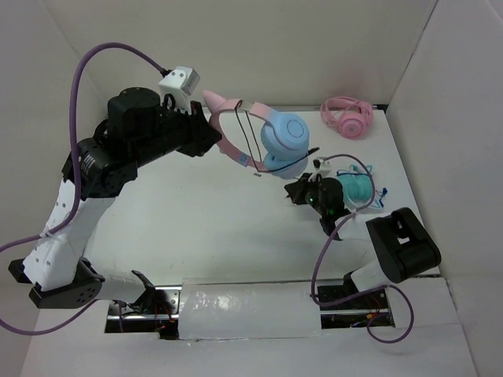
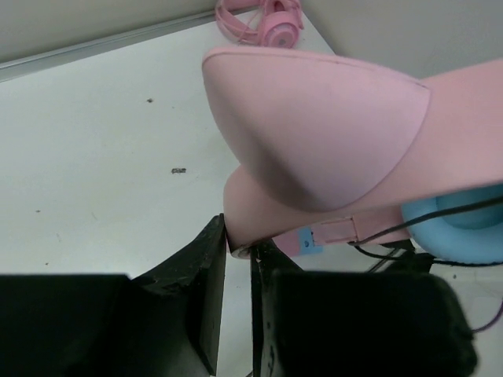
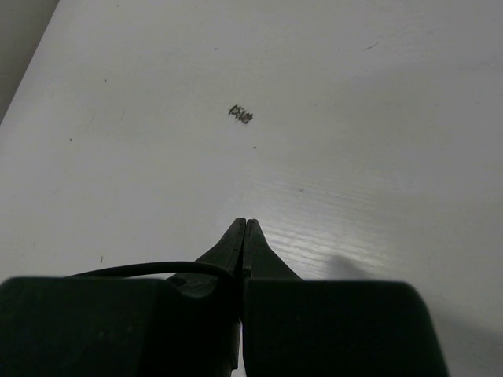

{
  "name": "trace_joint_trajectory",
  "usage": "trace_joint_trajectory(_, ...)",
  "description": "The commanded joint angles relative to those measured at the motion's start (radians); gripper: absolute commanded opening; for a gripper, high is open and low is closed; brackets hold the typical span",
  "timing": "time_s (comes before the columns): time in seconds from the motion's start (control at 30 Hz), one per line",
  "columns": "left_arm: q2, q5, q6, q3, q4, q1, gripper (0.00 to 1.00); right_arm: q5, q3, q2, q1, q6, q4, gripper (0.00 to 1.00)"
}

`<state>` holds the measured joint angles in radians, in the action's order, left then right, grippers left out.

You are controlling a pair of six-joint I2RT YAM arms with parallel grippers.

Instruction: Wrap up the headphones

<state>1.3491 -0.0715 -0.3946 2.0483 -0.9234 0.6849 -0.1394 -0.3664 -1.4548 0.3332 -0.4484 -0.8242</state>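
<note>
The teal set (image 1: 357, 188), at 3 o'clock on the table (image 1: 196, 220), is mostly hidden behind the right arm, so only a patch of earcup and some thin wire show. From above, the right gripper (image 1: 293, 191) is a dark mass and its jaws cannot be read there. Its wrist view shows the right gripper (image 3: 245, 234) with both fingers pressed flat together over bare tabletop. A thin black cable (image 3: 149, 268) curves in from 9 o'clock to the left finger, but I cannot tell whether it is pinched. The left wrist view is crowded by one pink cat ear (image 2: 314, 133), and the frame's 3 o'clock edge cuts off the blue earcup (image 2: 464, 236). Whether the earcups rest on the table is not clear.

The headphones (image 1: 284, 135) sit at 12 o'clock from the table's centre. The left gripper (image 1: 212, 133) is clamped on the middle of their headband, and up close the left gripper (image 2: 238, 245) has the pink band wedged between its black fingers. The band is pale pink with two pointed ears, and the round cups are light blue. The black cable (image 1: 253, 141) loops across the band's arc and trails toward 3 o'clock. The right gripper is at 6 o'clock of the cups. An all-pink set (image 1: 347, 115) lies at 2 o'clock by the back wall.
</note>
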Motion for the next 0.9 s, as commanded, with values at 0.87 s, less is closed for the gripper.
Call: trace_joint_trajectory(0.87,0.077,-0.166,-0.029,-0.540,0.120,0.145,0.00,0.060,-0.927,0.086,0.015,0.533,1.023,0.00)
